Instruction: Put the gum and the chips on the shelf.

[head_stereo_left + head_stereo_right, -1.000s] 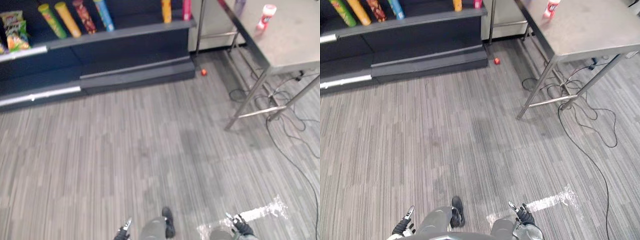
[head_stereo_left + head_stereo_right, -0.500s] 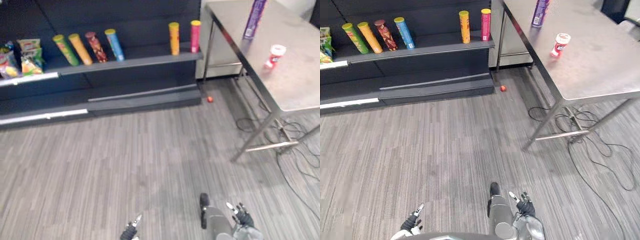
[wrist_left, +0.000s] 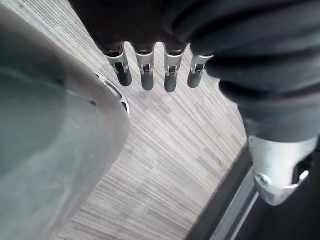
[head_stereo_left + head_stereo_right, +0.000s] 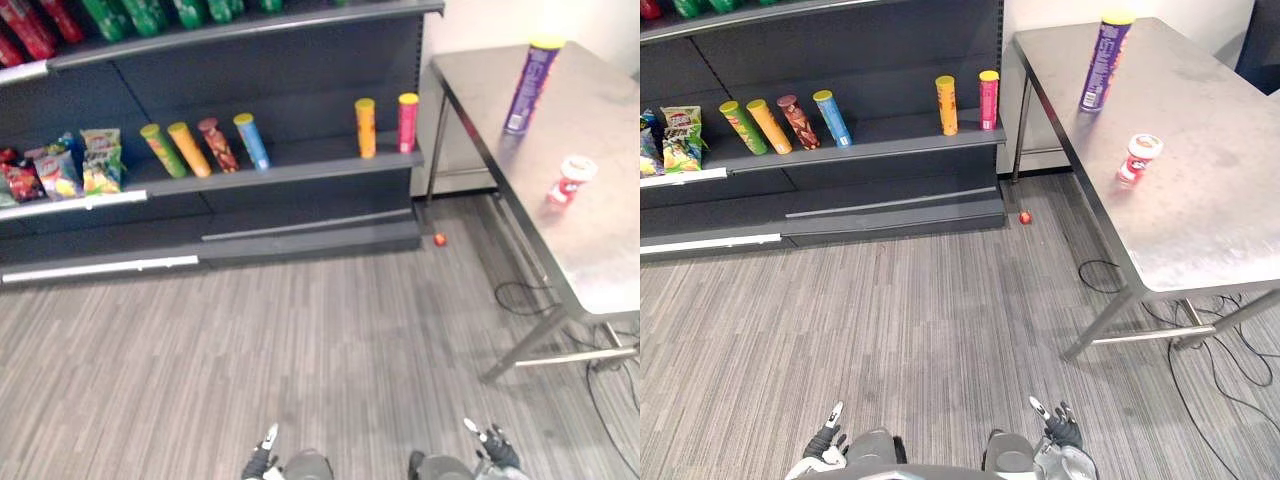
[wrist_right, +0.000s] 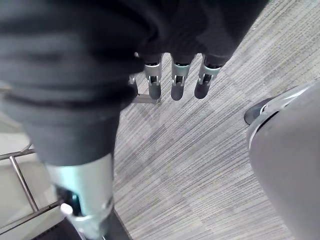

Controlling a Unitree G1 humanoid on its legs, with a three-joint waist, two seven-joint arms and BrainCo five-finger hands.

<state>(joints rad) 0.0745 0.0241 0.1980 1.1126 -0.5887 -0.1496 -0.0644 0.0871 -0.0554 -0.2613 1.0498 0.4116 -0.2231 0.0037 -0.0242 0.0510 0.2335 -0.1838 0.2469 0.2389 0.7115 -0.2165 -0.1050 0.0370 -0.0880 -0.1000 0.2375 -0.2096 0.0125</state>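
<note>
Left hand (image 3: pixel 145 75) and right hand (image 5: pixel 180 85) have silver dark-tipped fingers (image 3: pixel 170 80), dark ribbed covers (image 3: pixel 265 55).

The gum (image 4: pixel 1139 158) is a small red-and-white tub with a white cap. It stands upright on the steel table (image 4: pixel 1230 230), well ahead of the right hand (image 4: pixel 1060 432) and off to its right, touching neither hand. The chips (image 4: pixel 1104 62) are a tall purple tube with a yellow lid, also upright on that table, farther from the right hand than the gum and well apart from it. The shelf (image 4: pixel 840 152) is a dark, low board far ahead of the left hand (image 4: pixel 825 442), bearing a row of coloured tubes.
</note>
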